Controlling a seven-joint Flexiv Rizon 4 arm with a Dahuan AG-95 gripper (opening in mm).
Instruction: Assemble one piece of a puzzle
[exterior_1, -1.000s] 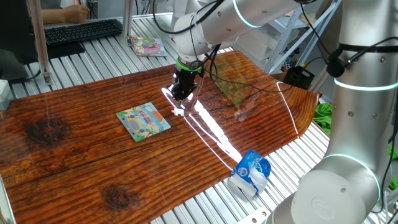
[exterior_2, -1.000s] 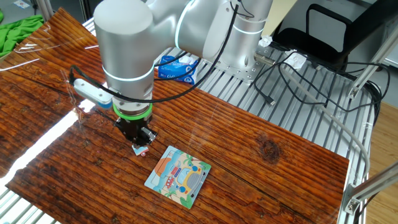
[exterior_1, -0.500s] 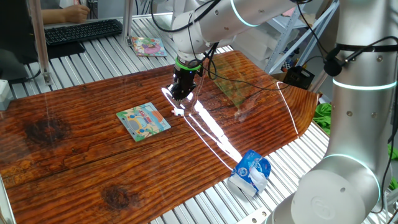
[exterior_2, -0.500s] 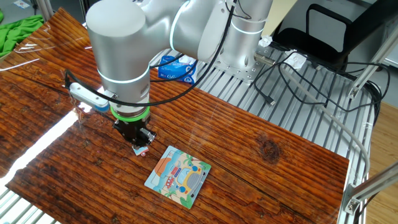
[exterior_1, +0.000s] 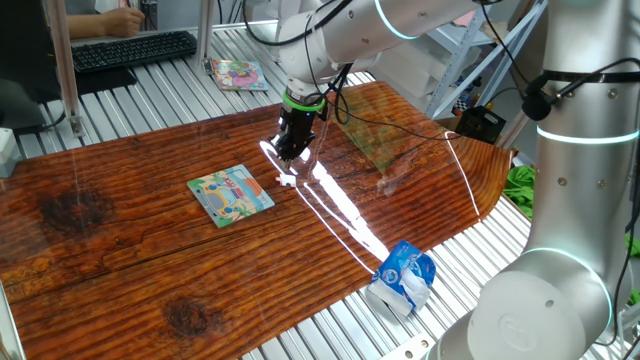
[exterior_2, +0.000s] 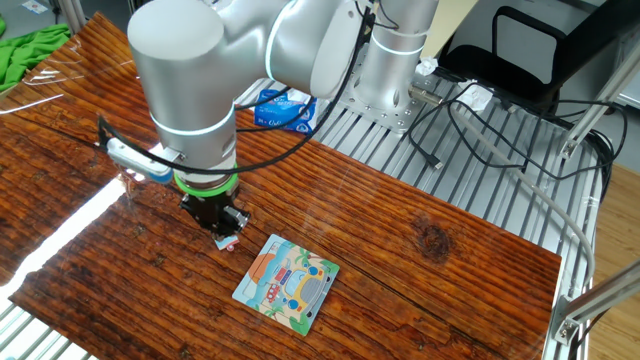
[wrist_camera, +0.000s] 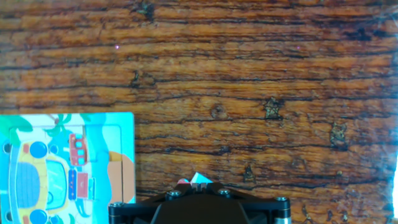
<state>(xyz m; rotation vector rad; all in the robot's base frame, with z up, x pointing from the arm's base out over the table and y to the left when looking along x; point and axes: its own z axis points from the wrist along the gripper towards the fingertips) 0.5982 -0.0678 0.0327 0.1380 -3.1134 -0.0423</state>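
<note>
Gripper (exterior_2: 226, 238) pressed together, pinching the piece (exterior_2: 227, 241) low over the table (exterior_2: 420, 250), just right of the puzzle (exterior_2: 287, 282).

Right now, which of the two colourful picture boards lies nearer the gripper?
The teal-bordered puzzle on the wooden tabletop, just beside the gripper. The pinkish picture board lies farther off, on the metal slats.

The puzzle (exterior_1: 231, 195) is a flat square board with a teal edge and a bright cartoon bus picture, lying on the brown wood. The piece (exterior_2: 226, 242) is tiny, whitish and bumpy-edged. It sits just beside the puzzle, at about ten o'clock from it in the other fixed view.
</note>
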